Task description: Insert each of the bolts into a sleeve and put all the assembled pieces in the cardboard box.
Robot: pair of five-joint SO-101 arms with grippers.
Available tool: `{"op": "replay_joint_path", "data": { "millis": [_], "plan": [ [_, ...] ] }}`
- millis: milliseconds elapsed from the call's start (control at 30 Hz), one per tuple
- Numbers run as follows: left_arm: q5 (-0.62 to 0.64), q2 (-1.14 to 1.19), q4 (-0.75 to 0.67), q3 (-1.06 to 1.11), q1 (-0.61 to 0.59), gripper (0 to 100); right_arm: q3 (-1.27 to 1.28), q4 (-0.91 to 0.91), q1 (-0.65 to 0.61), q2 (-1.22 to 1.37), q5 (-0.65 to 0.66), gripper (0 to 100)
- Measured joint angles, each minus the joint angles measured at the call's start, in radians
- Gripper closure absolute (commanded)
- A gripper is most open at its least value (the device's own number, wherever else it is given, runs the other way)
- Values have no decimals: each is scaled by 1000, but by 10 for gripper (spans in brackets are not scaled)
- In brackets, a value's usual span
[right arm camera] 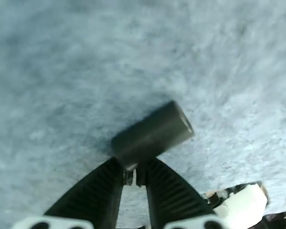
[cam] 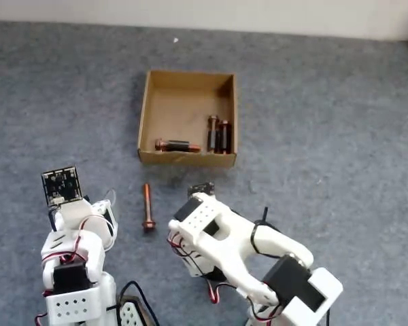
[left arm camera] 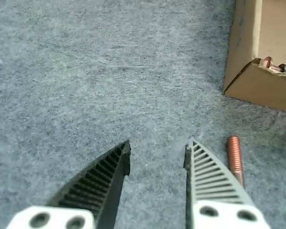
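Where it lies at the right hand's fingertips, the sleeve is dark, cylindrical.

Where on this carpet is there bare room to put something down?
Bare carpet lies right of the cardboard box, left of it too, and behind it. Inside the box, the back left is free. It is crowded between the box front and the left arm and right arm, around the loose bolt.
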Motion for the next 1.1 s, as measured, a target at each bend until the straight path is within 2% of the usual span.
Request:
{"op": "replay_joint_path", "data": {
  "millis": [133,367,567,700,867,1033,1100],
  "plan": [
    [0,0,0,0,0,797,2,-12,66,-77,124,995],
    [0,0,0,0,0,797,2,-18,261,-373,436,995],
    [0,0,0,0,0,797,38,-63,310,-417,632,995],
    [0,0,0,0,0,797,58,-120,313,-384,671,983],
    [0,0,0,0,0,797,58,-126,313,-377,671,851],
    [0,0,0,0,0,797,58,-37,313,-419,698,807],
    [0,0,0,0,0,797,58,-8,313,-445,776,807]
  ]
}}
